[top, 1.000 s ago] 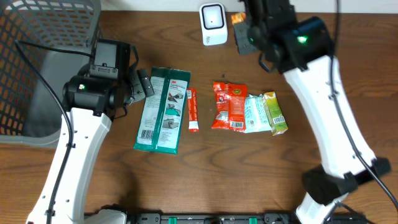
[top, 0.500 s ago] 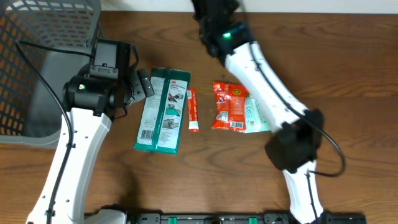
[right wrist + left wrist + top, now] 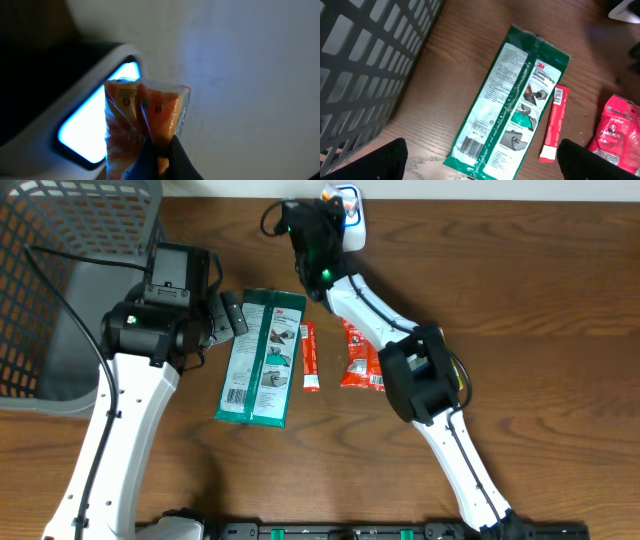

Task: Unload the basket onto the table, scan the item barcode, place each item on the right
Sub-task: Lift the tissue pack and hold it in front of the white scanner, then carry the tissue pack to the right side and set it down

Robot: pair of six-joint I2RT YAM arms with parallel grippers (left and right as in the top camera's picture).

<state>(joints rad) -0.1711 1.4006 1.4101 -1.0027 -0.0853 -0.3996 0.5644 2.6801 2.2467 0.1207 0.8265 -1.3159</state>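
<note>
In the right wrist view my right gripper [image 3: 161, 150] is shut on the lower edge of an orange packet [image 3: 145, 110]. The packet stands upright in front of the white scanner [image 3: 90, 125], whose window glows blue-white. Overhead, the scanner [image 3: 347, 207] sits at the table's back edge, with the dark right wrist [image 3: 312, 228] just left of it. My left gripper [image 3: 482, 167] is open and hangs by the left edge of a green 3M glove packet [image 3: 512, 102], whose barcode faces up.
A thin red stick pack [image 3: 310, 356] and a red snack packet [image 3: 358, 358] lie right of the green packet [image 3: 262, 358]. A dark mesh basket [image 3: 60, 270] fills the left side. The right arm [image 3: 420, 375] crosses the middle of the table.
Overhead, the right arm has swung from the back right to the left of the scanner. The pale packets right of the red one no longer show. The left arm has not moved.
</note>
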